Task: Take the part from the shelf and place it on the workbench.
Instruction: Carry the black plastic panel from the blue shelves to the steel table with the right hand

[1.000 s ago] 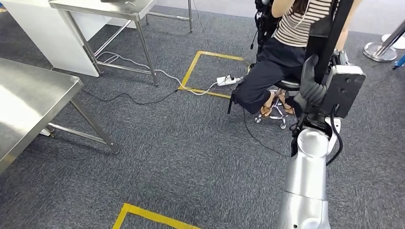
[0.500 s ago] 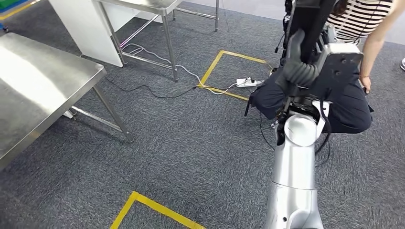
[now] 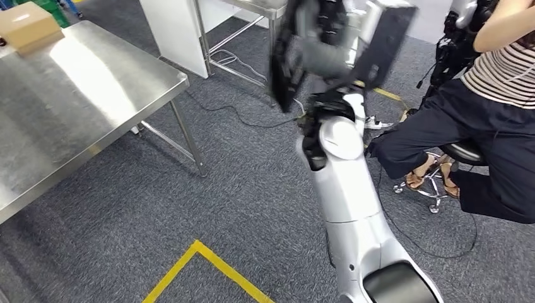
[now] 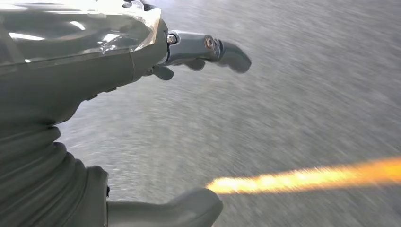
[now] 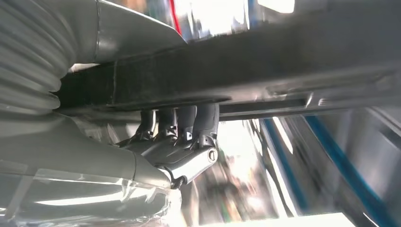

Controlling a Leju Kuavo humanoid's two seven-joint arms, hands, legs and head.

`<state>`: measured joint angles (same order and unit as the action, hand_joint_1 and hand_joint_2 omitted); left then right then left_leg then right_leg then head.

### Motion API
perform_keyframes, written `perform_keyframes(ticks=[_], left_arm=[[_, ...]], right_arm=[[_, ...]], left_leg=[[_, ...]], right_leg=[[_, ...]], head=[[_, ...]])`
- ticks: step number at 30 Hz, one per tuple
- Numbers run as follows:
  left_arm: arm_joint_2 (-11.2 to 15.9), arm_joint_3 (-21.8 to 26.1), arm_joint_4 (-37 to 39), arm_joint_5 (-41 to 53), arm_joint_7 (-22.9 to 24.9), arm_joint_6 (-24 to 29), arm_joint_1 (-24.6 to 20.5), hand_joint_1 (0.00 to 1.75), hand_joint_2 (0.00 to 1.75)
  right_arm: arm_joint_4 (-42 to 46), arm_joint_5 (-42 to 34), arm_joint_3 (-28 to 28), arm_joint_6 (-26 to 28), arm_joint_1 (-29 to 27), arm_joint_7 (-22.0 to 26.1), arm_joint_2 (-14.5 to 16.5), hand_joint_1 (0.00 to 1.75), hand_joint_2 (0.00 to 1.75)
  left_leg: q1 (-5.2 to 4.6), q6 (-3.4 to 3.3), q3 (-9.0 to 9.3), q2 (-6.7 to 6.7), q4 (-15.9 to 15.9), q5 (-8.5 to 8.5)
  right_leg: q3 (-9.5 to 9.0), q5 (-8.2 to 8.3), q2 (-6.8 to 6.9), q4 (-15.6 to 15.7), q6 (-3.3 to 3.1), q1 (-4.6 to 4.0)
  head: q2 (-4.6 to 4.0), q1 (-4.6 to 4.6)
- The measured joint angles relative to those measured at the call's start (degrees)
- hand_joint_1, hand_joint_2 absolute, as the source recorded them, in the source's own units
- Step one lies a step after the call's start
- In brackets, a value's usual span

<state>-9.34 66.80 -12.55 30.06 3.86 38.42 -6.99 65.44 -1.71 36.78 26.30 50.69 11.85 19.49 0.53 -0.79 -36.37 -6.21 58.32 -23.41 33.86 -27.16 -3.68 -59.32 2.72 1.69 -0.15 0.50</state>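
My right hand (image 3: 328, 58) is raised in front of me and grips a long black part (image 3: 285, 66), blurred by motion in the head view. In the right wrist view the dark fingers (image 5: 179, 124) curl around the black part (image 5: 283, 66), which runs across the picture. The steel workbench (image 3: 94, 88) stands at the left of the head view, apart from the hand. My left hand (image 4: 142, 118) hangs over grey carpet with its fingers (image 4: 222, 49) and thumb apart and nothing in it.
A cardboard box (image 3: 26, 26) lies on the workbench's far corner. A person (image 3: 498, 95) sits on a wheeled stool (image 3: 435, 183) close on the right. A second steel table (image 3: 252, 12) and floor cables (image 3: 246, 117) lie ahead. Yellow tape (image 3: 208, 265) marks the carpet.
The whole picture has swung, so the camera has turned: the workbench now shows larger at the left and the person sits further right. My right arm with the part appears nearer the middle.
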Motion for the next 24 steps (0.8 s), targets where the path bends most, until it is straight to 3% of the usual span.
perform_keyframes(ticks=[2,4,6,8,9,10,13,15,17,19,21,23,24], left_arm=[[-1.4,2.1,-0.9,2.0,1.4,1.3,0.2,0.00,1.75],[-2.3,3.7,-1.4,2.8,1.8,1.5,0.2,0.00,1.75],[-2.9,4.7,-1.8,3.0,1.9,1.7,0.1,0.00,1.75],[-3.2,5.3,-2.2,3.0,2.0,1.7,0.1,0.00,1.75],[-3.4,5.6,-2.3,3.0,2.0,1.7,0.1,0.00,1.75],[-3.5,5.9,-2.4,3.0,2.0,1.8,0.2,0.00,1.75],[-3.8,6.4,-2.6,3.0,2.1,1.8,0.1,0.00,1.75],[-4.1,6.5,-2.8,3.1,2.1,1.8,0.0,0.00,1.75],[-4.2,6.6,-3.0,3.1,2.1,1.9,0.0,0.00,1.75],[-4.3,6.6,-3.1,3.1,2.1,1.9,0.0,0.00,1.75],[-4.4,6.8,-3.3,4.0,2.2,1.9,-0.1,0.00,1.75],[-4.8,8.4,-3.9,9.0,2.8,1.9,-0.4,0.00,1.75],[-5.3,10.0,-4.4,12.7,3.3,1.9,-0.5,0.00,1.75]], right_arm=[[-1.3,-5.0,5.9,1.2,1.4,0.3,0.1,1.75,1.75],[-2.0,-6.1,9.8,1.6,2.5,0.5,0.1,1.75,1.75],[-2.7,-6.4,12.2,1.8,3.3,0.5,0.1,1.75,1.75],[-3.4,-6.5,13.7,1.9,3.6,0.6,0.0,1.75,1.75],[-3.8,-6.6,14.3,1.9,3.6,0.6,0.0,1.75,1.75],[-4.0,-6.6,14.7,1.9,3.6,0.6,0.1,1.75,1.75],[-4.5,-6.6,15.6,1.9,3.9,0.7,0.1,1.75,1.75],[-4.8,-6.6,15.9,1.9,4.3,0.8,0.1,1.75,1.75],[-5.0,-6.7,16.2,2.0,4.6,0.9,0.1,1.75,1.75],[-5.1,-6.7,16.4,2.0,4.8,0.9,0.1,1.75,1.75],[-5.3,-7.0,16.6,2.0,5.0,1.1,0.0,1.75,1.75],[-5.7,-8.5,17.0,1.9,5.1,1.7,-0.1,1.75,1.75],[-6.0,-9.6,17.3,1.8,5.0,2.2,-0.1,1.75,1.75]], left_leg=[[0.32,0.61,-0.44,-0.79,-0.1,0.15],[0.29,1.06,-1.57,1.03,1.9,-1.05],[0.18,1.43,-4.73,4.33,8.3,-4.11],[0.28,1.64,-8.31,5.73,15.2,-6.55],[0.32,1.66,-8.98,5.94,16.3,-6.47],[0.37,1.66,-8.37,6.13,14.9,-5.30],[0.22,1.55,-2.47,8.68,3.8,-0.83],[-0.18,1.20,-0.79,9.55,0.9,-0.45],[-0.35,0.51,-0.72,8.27,0.8,-0.31],[-0.21,-0.24,-0.42,7.07,0.4,-0.12],[-0.04,-0.88,-0.25,5.92,0.2,-0.03],[-0.09,-1.20,-0.26,4.50,0.2,-0.06],[-0.15,-1.26,-0.25,3.68,0.2,-0.08]], right_leg=[[-0.12,0.19,1.14,0.2,-0.76,-0.17],[-0.48,0.24,2.49,0.5,-1.64,-0.06],[-0.77,0.02,3.96,0.6,-2.39,-0.28],[-0.85,-0.18,5.43,0.6,-2.73,-0.57],[-0.87,-0.26,6.14,0.6,-2.82,-0.62],[-0.93,-0.35,6.78,0.6,-2.87,-0.64],[-1.25,-0.78,8.36,0.6,-2.59,-0.97],[-1.41,-0.99,9.15,0.6,-2.13,-1.48],[-1.62,-1.19,9.90,0.7,-1.66,-1.68],[-1.05,-2.13,8.32,-0.8,-1.31,-1.49],[2.09,-4.55,5.35,-6.9,-1.47,-1.20],[6.50,-6.83,4.17,-14.7,-1.62,-1.21],[7.77,-6.93,4.00,-16.5,-1.48,-1.29]], head=[[0.00,0.01],[0.00,0.27],[0.00,0.55],[0.00,0.57],[0.00,0.58],[0.00,0.59],[0.00,0.59],[0.00,0.50],[0.00,0.42],[0.00,0.33],[0.00,0.13],[0.00,-0.01],[0.00,-0.04]])
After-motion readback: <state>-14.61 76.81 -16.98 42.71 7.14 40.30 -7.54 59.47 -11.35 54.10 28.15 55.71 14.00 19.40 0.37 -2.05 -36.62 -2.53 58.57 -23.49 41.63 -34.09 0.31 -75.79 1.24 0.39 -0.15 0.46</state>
